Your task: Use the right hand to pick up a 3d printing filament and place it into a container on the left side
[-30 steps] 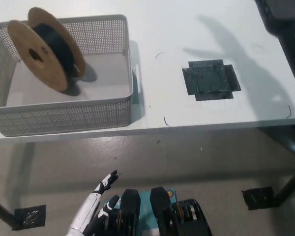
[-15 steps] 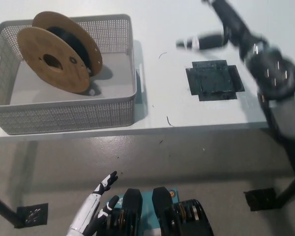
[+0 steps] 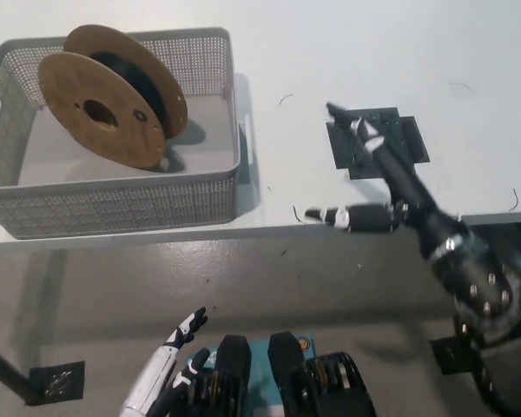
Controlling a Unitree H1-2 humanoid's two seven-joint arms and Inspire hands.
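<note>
A spool of black 3D printing filament (image 3: 113, 94) with brown cardboard sides stands tilted on its edge inside the grey mesh basket (image 3: 122, 201) at the table's left. My black right hand (image 3: 369, 178) is open, fingers spread, holding nothing. It hangs over the table, its fingers over a dark square patch (image 3: 375, 142), well to the right of the basket. My white left hand (image 3: 168, 367) rests low at the bottom left, below the table, fingers apart.
The white table (image 3: 330, 52) runs across the top, its front edge about mid-picture. Grey floor lies below. A black table foot (image 3: 458, 351) shows at the lower right, another (image 3: 52, 382) at the lower left.
My right arm has swung down from the far right of the table to the dark square patch, hand empty. The spool stays in the basket. The camera shifted slightly.
</note>
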